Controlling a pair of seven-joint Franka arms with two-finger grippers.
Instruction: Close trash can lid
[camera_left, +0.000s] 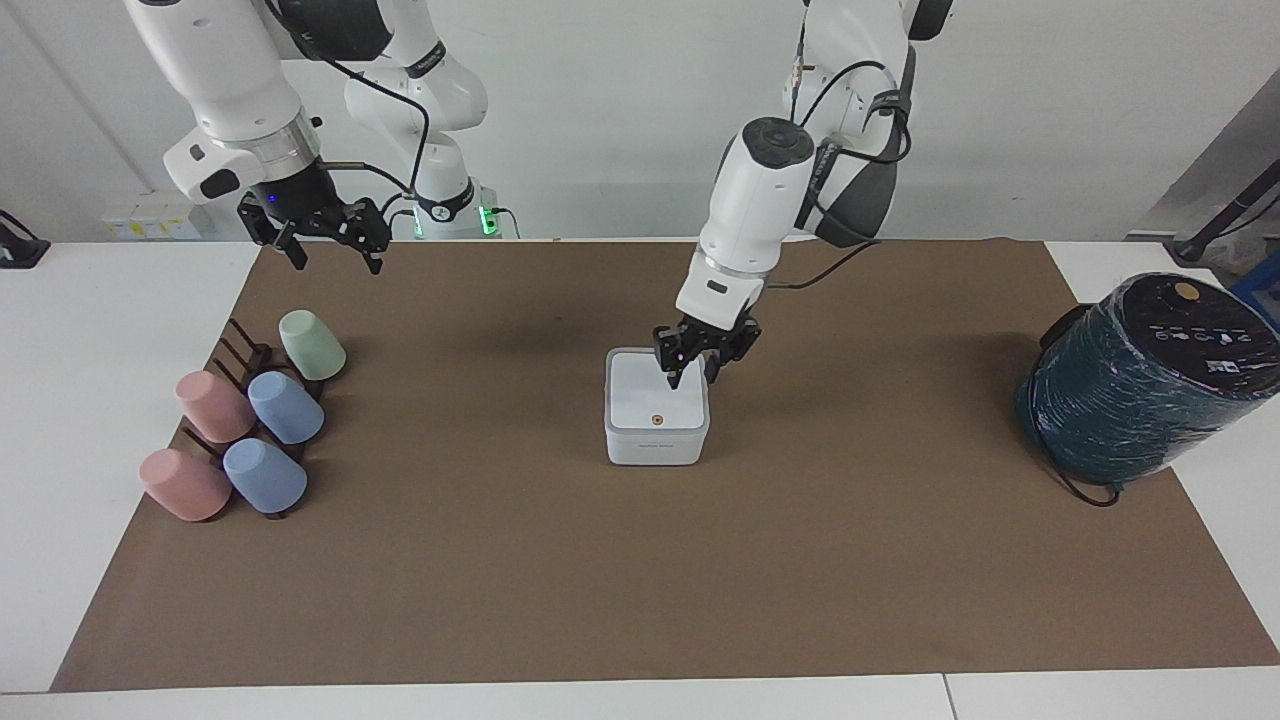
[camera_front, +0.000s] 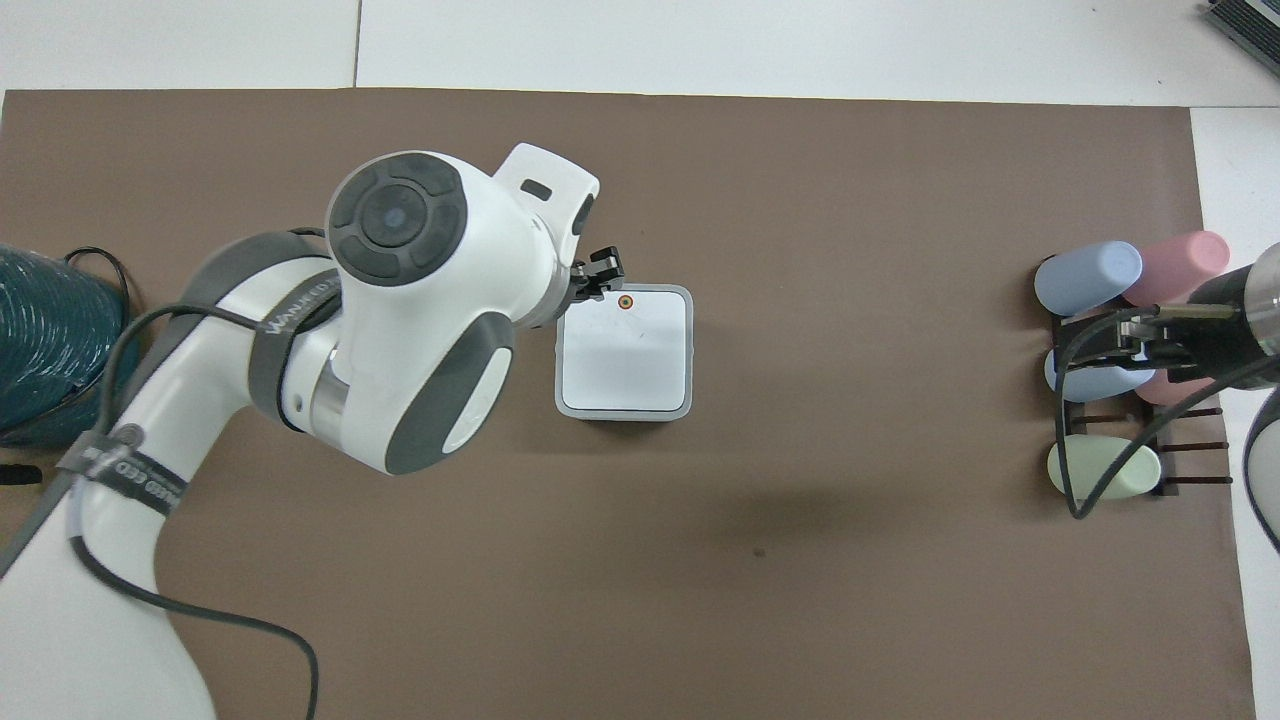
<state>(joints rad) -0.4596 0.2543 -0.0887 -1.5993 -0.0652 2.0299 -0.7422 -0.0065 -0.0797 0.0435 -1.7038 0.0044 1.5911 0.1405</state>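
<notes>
The white trash can (camera_left: 655, 447) stands in the middle of the brown mat. Its lid (camera_left: 650, 400) lies flat and closed on it, orange dot up. In the overhead view the lid (camera_front: 625, 350) fills the can's grey rim (camera_front: 625, 413). My left gripper (camera_left: 692, 378) hangs just above the lid's corner toward the left arm's end, fingers slightly apart and holding nothing. In the overhead view the left gripper (camera_front: 603, 272) shows beside the orange dot. My right gripper (camera_left: 335, 258) waits open in the air over the mat's edge by the cup rack, seen overhead too (camera_front: 1135, 335).
A dark rack with pink, blue and green cups (camera_left: 245, 420) lies at the right arm's end, also seen overhead (camera_front: 1100, 380). A large dark teal wrapped cylinder (camera_left: 1140, 380) with a black cable stands at the left arm's end (camera_front: 50, 350).
</notes>
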